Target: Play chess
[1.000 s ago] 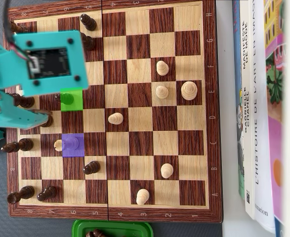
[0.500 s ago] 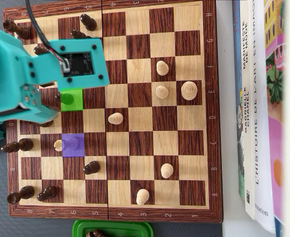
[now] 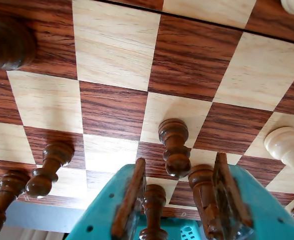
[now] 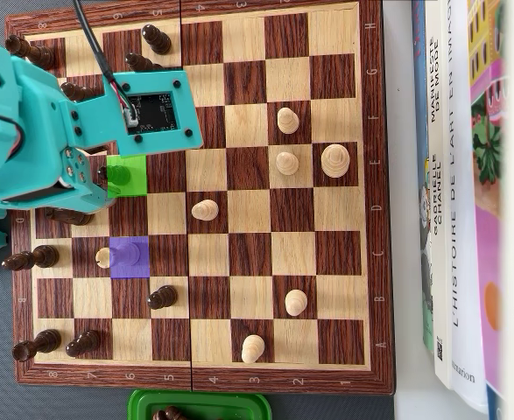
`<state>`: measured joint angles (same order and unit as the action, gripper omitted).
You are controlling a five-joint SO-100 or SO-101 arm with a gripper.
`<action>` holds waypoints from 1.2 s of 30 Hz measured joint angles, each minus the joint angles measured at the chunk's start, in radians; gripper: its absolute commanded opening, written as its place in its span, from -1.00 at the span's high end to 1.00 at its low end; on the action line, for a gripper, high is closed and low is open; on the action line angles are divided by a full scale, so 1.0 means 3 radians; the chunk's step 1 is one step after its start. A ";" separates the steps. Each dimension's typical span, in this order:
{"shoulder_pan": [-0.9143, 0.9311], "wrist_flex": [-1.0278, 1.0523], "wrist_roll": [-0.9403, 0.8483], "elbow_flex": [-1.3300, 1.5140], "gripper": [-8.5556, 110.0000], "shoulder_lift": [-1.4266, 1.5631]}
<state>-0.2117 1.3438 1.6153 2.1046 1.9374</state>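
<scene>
At bottom centre of wrist view, hovering w/ gripper (image 3: 179, 197) fingers spread around dark pawn (image 3: 175, 147) on the green-marked square (image 4: 127, 176), left-centre of overhead; lowering straight, centring pawn btwn pads, avoiding neighbouring dark piece (image 3: 203, 195) before closing.

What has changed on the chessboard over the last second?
Only the turquoise arm moved: in the overhead view its head slid rightward across the board's left side and now partly covers the green-marked square. Its jaws stand open around a dark piece in the wrist view, nothing visibly gripped or released. The pale pawns, the purple-marked square and the books stayed put.
</scene>
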 measured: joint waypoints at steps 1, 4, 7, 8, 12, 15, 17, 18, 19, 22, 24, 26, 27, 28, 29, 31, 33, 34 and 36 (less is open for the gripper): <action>0.0000 0.0000 0.0005 0.0000 0.53 0.0000; 0.0056 0.0000 0.0005 0.0082 0.53 0.0000; 0.0092 -0.0036 0.0005 0.0153 0.53 0.0000; 0.0097 -0.0077 0.0005 0.0174 0.53 0.0000; 0.0092 -0.0276 0.0005 0.0251 0.53 0.0000; 0.0092 -0.0297 0.0010 0.0251 0.53 0.0000; 0.0092 -0.0312 0.0010 0.0251 0.53 0.0000; 0.0092 -0.0322 0.0010 0.0251 0.53 0.0000; 0.0092 -0.0327 0.0010 0.0251 0.54 0.0000; 0.0107 -0.0327 0.0010 0.0251 0.54 0.0000; 0.0112 -0.0337 0.0010 0.0286 0.54 0.0000; 0.0112 -0.0327 0.0010 0.0332 0.54 0.0000; 0.0112 -0.0327 0.0010 0.0343 0.54 0.0000; 0.0112 -0.0327 0.0010 0.0343 0.54 0.0000; 0.0112 -0.0327 0.0010 0.0343 0.54 0.0000; 0.0112 -0.0327 0.0010 0.0343 0.54 0.0000; 0.0112 -0.0327 0.0010 0.0343 0.54 0.0000; 0.0112 -0.0327 0.0010 0.0343 0.54 0.0000; 0.0112 -0.0327 0.0010 0.0343 0.54 0.0000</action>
<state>-0.1779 1.2456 1.6183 2.2074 1.9374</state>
